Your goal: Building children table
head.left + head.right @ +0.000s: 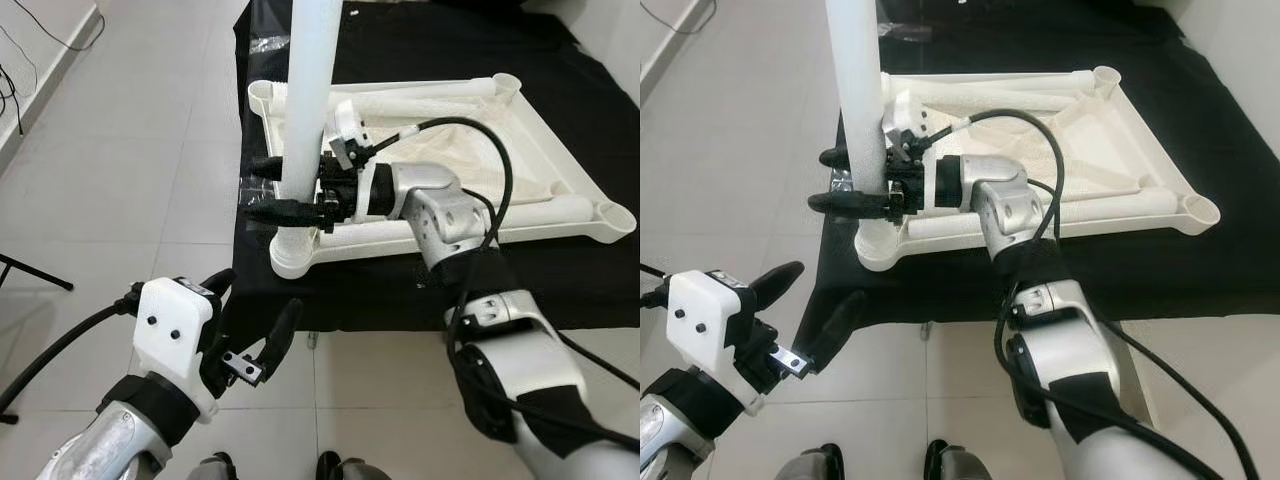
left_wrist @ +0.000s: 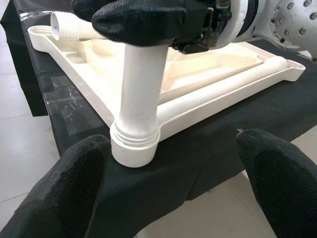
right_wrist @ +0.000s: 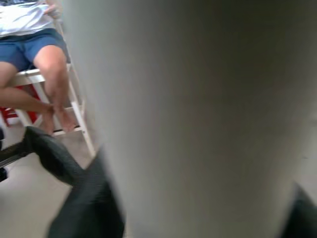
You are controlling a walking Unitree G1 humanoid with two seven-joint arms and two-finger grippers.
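From my station I see the right gripper (image 1: 283, 188) clamped around the tall white plastic table leg (image 1: 308, 110), one black finger on either side of the tube. That leg stands upright in the near-left corner socket of the upturned white plastic tabletop frame (image 1: 560, 170), which lies flat on the counter draped in black cloth (image 1: 420, 40). My left gripper (image 1: 255, 325) hovers over the grey tiled floor (image 1: 130, 150), just short of the counter's front edge, fingers spread apart and holding nothing. Through the right wrist camera I catch a seated person's bare legs (image 3: 47, 64) beyond the leg.
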